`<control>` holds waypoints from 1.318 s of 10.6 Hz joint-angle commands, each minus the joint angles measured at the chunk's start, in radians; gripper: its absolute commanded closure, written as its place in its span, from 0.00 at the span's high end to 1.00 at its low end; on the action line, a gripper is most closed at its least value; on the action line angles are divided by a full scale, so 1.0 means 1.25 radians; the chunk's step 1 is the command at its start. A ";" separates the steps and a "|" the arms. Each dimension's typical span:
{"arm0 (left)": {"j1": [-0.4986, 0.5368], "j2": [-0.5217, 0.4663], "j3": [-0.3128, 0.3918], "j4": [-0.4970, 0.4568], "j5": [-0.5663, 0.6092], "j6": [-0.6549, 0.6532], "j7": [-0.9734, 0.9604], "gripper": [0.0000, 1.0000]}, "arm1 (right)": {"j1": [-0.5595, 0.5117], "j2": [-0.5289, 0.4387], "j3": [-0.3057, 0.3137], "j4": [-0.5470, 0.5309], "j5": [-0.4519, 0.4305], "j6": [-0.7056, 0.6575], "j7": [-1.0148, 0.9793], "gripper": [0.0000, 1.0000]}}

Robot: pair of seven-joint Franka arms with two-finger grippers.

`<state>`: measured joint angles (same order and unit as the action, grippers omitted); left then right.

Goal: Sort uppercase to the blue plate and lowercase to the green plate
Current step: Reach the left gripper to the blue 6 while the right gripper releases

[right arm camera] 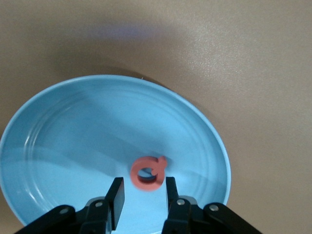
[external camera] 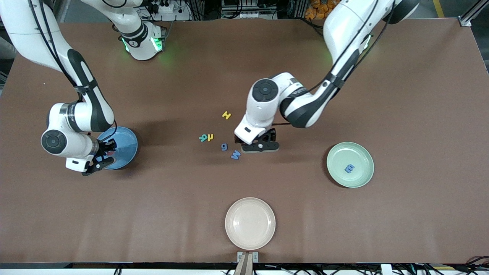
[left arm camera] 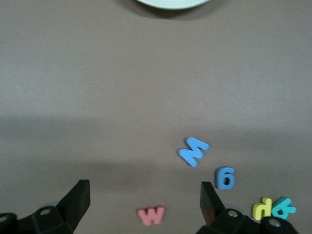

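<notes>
Over the blue plate [external camera: 128,142] hangs my right gripper [external camera: 107,154], its fingers a little apart. The red Q [right arm camera: 147,172] sits at its fingertips above the plate's floor [right arm camera: 73,141], close against one finger and clear of the other. My left gripper [external camera: 259,146] stands open well above the table, the red w [left arm camera: 151,215] seen between its fingers [left arm camera: 78,192]. Beside it lie the light-blue M [external camera: 235,154], blue g [external camera: 224,146], yellow h [external camera: 210,137], teal R [external camera: 203,138] and yellow H [external camera: 226,115]. A blue m [external camera: 349,168] rests in the green plate [external camera: 338,152].
A cream plate [external camera: 250,223] stands near the table's front edge, nearer to the front camera than the letters; its rim [left arm camera: 170,3] shows in the left wrist view. Brown table lies between the plates.
</notes>
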<state>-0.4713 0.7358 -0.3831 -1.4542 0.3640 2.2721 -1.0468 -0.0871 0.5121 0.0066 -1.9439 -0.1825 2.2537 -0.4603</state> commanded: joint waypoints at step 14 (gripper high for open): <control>-0.270 0.248 0.171 0.282 -0.018 0.067 -0.159 0.92 | 0.037 -0.051 0.209 0.009 0.122 -0.068 0.556 0.57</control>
<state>-0.7847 1.0176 -0.1927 -1.1426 0.3562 2.3442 -1.2260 -0.0292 0.4555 0.2576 -1.9204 -0.0918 2.1525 0.2051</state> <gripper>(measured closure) 0.026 0.423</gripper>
